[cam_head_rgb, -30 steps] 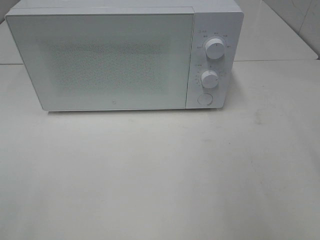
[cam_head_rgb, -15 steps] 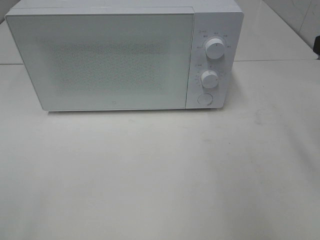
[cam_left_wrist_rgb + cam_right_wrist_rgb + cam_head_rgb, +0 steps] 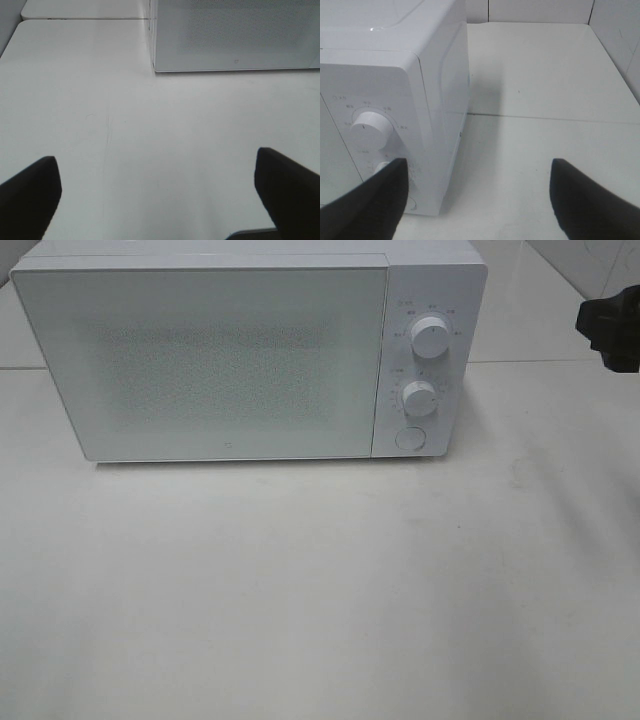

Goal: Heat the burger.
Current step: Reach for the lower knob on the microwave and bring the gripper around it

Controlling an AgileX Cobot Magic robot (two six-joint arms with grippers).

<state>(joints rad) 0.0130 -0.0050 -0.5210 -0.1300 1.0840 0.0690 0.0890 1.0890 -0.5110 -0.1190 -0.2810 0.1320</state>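
We held left fingers (image 3: 30,192) and right fingers (image 3: 375,200) wide, empty (burger unseen), the right facing the shut microwave (image 3: 200,360), presumably to open it.

Microwave dial labels (image 3: 404,308) — too small, illegible

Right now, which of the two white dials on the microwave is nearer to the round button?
The lower dial: it sits just above the round button, while the upper dial is higher on the control panel.
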